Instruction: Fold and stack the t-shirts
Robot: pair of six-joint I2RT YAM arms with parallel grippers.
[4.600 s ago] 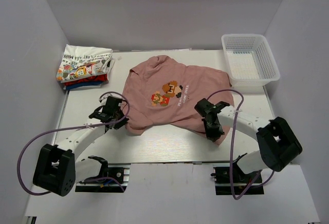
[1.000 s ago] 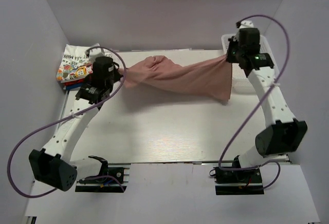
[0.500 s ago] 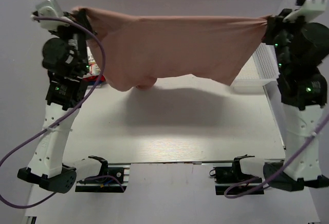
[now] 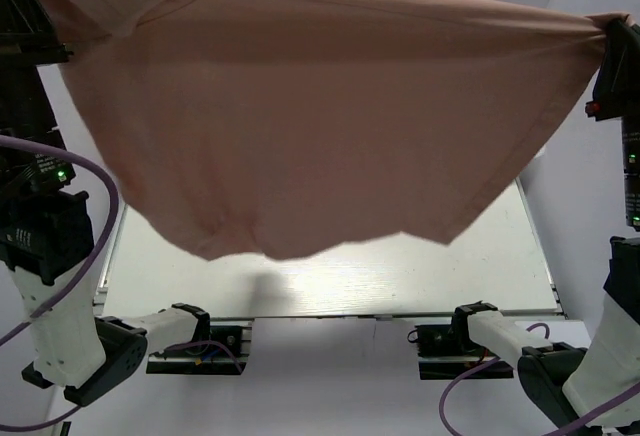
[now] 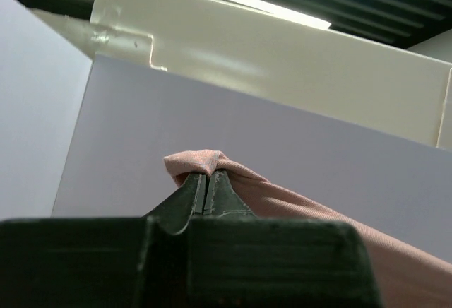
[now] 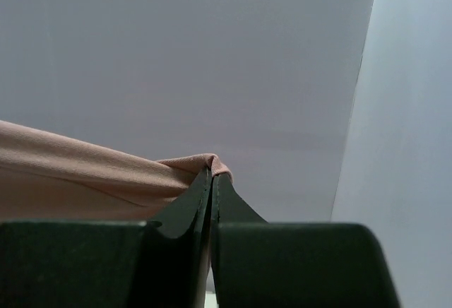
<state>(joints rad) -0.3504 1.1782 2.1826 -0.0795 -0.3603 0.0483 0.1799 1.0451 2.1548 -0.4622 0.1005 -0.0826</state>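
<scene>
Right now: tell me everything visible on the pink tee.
The pink tee is dusty-pink, thin knit-looking cloth, spread wide like a curtain and apparently hanging clear of the table. Its top edge runs taut between two pinched corners: the left tool and the right tool are each shut on a bunch of fabric. The lower hem sags in an uneven curve. No print shows on this side. Nothing else visibly touches it.
</scene>
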